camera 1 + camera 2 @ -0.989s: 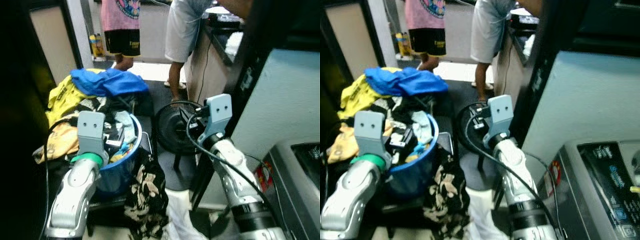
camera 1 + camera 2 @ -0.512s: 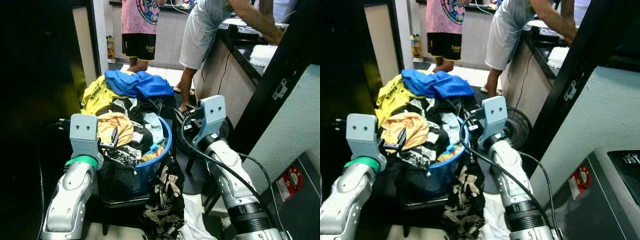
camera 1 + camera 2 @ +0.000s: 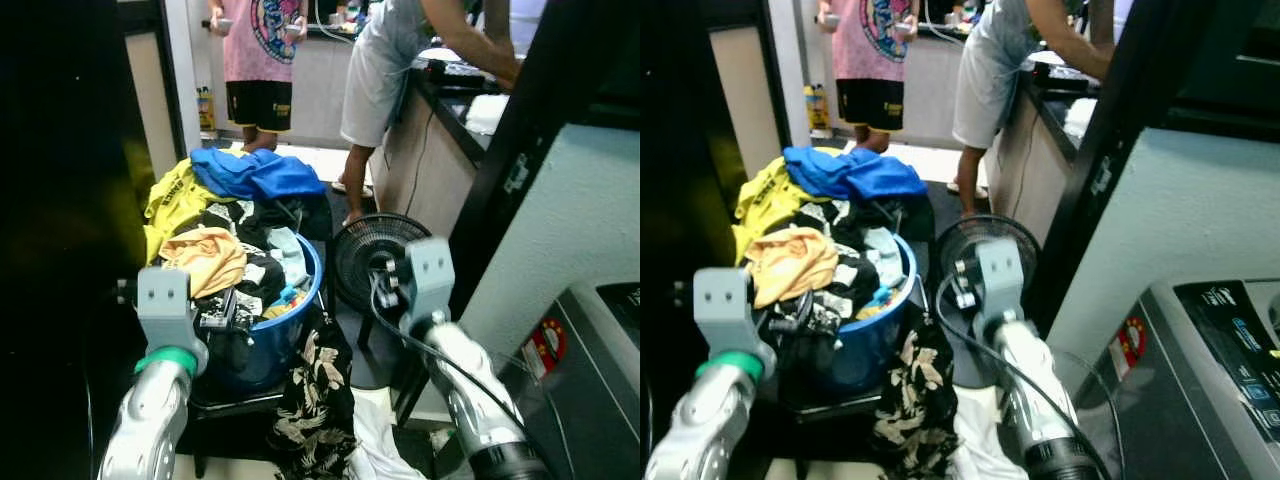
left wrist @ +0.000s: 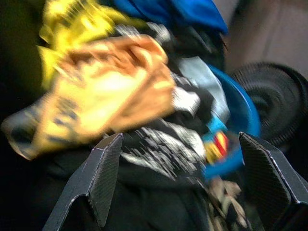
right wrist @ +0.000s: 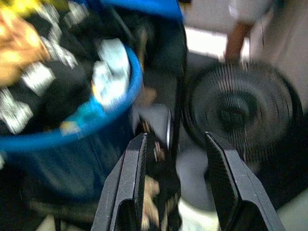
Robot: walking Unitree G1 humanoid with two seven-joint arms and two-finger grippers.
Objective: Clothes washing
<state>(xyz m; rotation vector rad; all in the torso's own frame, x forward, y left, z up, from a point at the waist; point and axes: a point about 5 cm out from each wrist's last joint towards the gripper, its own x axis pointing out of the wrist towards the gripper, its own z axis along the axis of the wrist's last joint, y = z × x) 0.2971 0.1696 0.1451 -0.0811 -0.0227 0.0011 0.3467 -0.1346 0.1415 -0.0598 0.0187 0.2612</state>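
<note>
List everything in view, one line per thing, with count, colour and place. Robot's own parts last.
laundry basket: one, blue, on a dark stand ahead of the robot, heaped with clothes
orange garment: one, atop the heap
yellow garment: one, behind the basket, left side
blue garment: one, at the far end of the heap
patterned garment: one, black and cream, hanging down beside the basket
fan: one, black, on the floor right of the basket
washing machine: one, grey, far right
people: two, standing by the counter beyond
left gripper: open, over the clothes
right gripper: open, in front of the fan
</note>
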